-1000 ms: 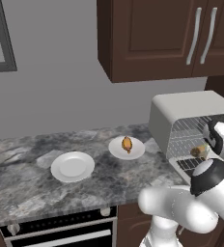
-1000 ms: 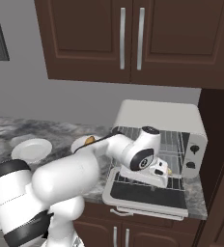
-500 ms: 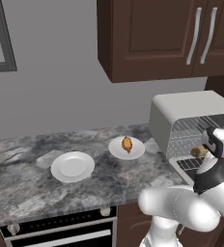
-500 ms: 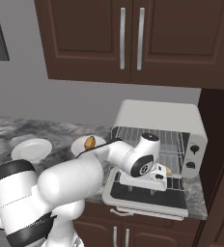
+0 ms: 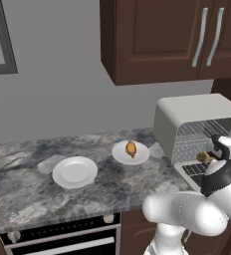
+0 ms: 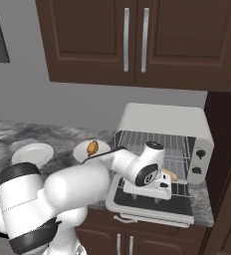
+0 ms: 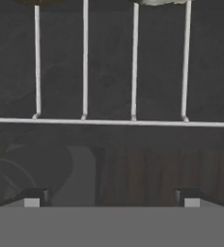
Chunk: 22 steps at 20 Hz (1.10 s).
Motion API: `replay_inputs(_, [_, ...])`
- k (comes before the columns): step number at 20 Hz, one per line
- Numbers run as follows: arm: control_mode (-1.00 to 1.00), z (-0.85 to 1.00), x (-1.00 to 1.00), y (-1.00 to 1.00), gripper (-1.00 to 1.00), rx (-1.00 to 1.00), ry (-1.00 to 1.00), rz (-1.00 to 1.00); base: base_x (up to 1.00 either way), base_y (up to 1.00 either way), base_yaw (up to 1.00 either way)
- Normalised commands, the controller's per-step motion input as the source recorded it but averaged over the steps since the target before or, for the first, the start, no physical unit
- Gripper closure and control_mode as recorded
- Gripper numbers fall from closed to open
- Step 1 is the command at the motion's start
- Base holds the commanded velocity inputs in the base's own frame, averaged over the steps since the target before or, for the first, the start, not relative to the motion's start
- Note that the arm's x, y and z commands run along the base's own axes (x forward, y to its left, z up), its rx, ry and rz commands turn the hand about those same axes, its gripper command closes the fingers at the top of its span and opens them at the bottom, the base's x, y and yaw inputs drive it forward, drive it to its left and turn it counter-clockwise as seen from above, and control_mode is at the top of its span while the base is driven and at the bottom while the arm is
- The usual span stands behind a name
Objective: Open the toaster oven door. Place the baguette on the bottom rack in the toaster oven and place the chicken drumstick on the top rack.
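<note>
The toaster oven (image 6: 162,119) has a smooth matt light grey shell and thin silver wire racks, the counter (image 5: 33,191) is mottled grey stone with a soft sheen, the cabinets (image 6: 132,42) are dark brown wood with brushed metal handles, and the plates (image 5: 75,172) look like glossy white ceramic.

toaster oven door (image 6: 152,204) down; baguette (image 6: 169,175) on bottom rack (image 6: 179,180)

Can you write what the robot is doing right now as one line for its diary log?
door: toaster oven door open | baguette: on rack in toaster oven | chicken drumstick: on plate | end effector: open, empty
</note>
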Motion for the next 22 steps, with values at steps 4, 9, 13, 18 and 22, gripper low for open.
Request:
replay_inputs(4, [-1.0,-0.14,0.15,0.0,-1.0,0.0,0.0,0.0,0.0,0.0,0.0])
replay_inputs(9, [-1.0,-0.08,0.18,-0.01,-1.0,0.01,-0.03,0.0,0.0,0.0,0.0])
replay_inputs(13, [-1.0,-0.06,0.08,-0.02,-1.0,0.01,-0.1,0.0,0.0,0.0,0.0])
replay_inputs(18, [-1.0,-0.12,0.08,0.0,-1.0,0.01,-0.09,0.0,0.0,0.0,0.0])
replay_inputs(22, [-1.0,-0.08,0.14,-0.01,-1.0,0.01,-0.02,0.0,0.0,0.0,0.0])
